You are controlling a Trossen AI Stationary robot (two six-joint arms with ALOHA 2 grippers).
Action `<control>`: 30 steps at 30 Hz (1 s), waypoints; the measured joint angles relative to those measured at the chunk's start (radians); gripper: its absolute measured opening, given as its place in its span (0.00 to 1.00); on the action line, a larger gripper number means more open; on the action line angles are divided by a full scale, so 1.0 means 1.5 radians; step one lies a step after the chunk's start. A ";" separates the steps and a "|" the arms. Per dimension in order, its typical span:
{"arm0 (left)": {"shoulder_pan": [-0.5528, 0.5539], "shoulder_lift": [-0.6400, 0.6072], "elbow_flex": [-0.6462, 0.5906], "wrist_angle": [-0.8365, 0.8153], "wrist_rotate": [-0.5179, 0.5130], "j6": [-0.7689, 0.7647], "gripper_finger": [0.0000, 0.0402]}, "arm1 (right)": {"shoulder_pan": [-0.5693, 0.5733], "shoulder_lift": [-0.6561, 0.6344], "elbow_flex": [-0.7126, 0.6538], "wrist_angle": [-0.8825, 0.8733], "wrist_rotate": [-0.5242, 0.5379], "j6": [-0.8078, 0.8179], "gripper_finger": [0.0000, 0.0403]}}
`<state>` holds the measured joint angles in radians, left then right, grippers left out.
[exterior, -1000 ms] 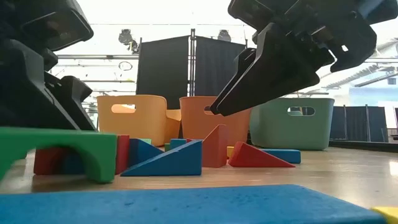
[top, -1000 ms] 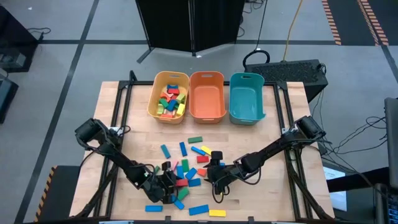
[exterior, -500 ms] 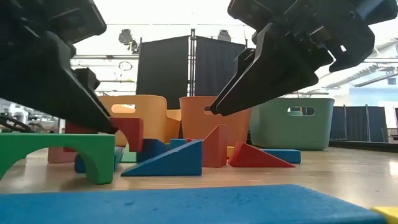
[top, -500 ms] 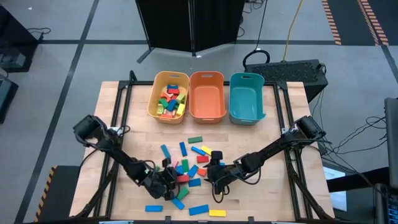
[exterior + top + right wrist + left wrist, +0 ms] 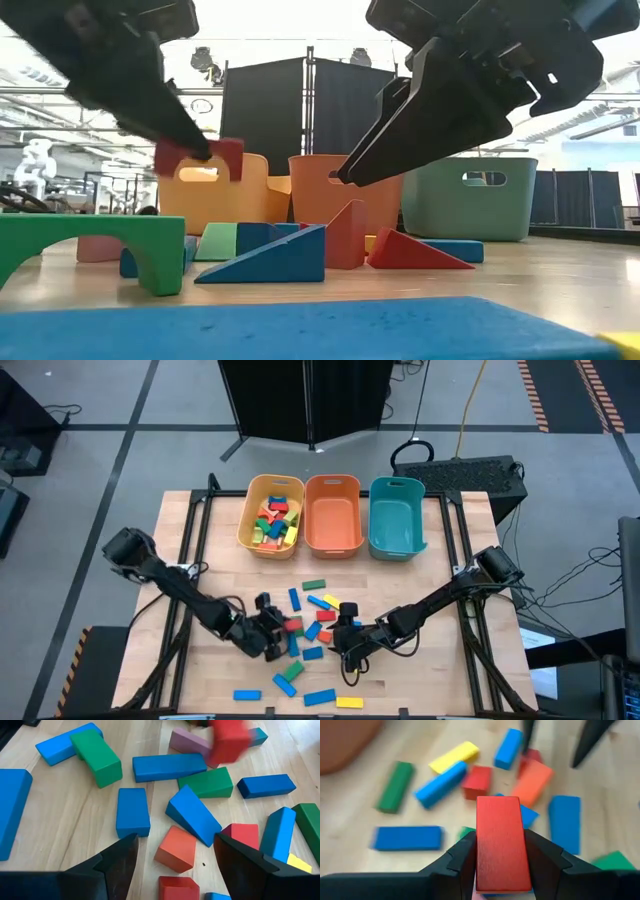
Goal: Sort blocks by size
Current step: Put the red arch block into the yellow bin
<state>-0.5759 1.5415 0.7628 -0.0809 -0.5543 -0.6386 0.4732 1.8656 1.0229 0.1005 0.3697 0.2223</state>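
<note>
Loose blocks (image 5: 308, 622) in red, blue, green, yellow and pink lie on the wooden table's near middle. My left gripper (image 5: 276, 630) hangs over their left side, shut on a red block (image 5: 501, 842) that is up in the air (image 5: 198, 157). In the low view this block shows a notch in its underside. My right gripper (image 5: 350, 650) hovers open over the right side of the heap. Between its fingers (image 5: 120, 862) an orange-red block (image 5: 175, 849) and a blue wedge (image 5: 192, 815) lie on the table, untouched. My left gripper pinches the red block by its two long sides (image 5: 481, 857) between its two fingers. The fingers slant down from the table's left and lie along the block, whose far end juts out past the fingertips. It is lifted clear, above the other blocks.
Along the far edge stand three bins: a yellow one (image 5: 250, 520) holding several blocks, an orange one (image 5: 333, 535) and a teal one (image 5: 397, 540). A green arch (image 5: 90, 245) and a flat blue block (image 5: 300, 330) lie near the front edge.
My left gripper has risen and moved toward the table's far side, carrying the red block from among the heap up clear of the table. The other blocks and my right gripper have stayed put.
</note>
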 joint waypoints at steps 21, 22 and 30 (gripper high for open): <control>0.267 -0.325 0.033 -0.251 0.033 0.174 0.35 | -0.002 0.000 0.000 0.000 0.000 -0.019 0.61; 0.280 -0.331 0.035 -0.255 0.033 0.178 0.35 | -0.003 0.000 0.000 0.000 0.000 -0.019 0.61; 0.407 -0.337 0.035 -0.255 0.064 0.221 0.35 | -0.010 0.000 0.000 0.001 0.000 -0.023 0.61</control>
<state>0.0344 1.0352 0.8158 -0.4640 -0.4584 -0.3076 0.4583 1.8656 1.0229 0.1013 0.3691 0.1875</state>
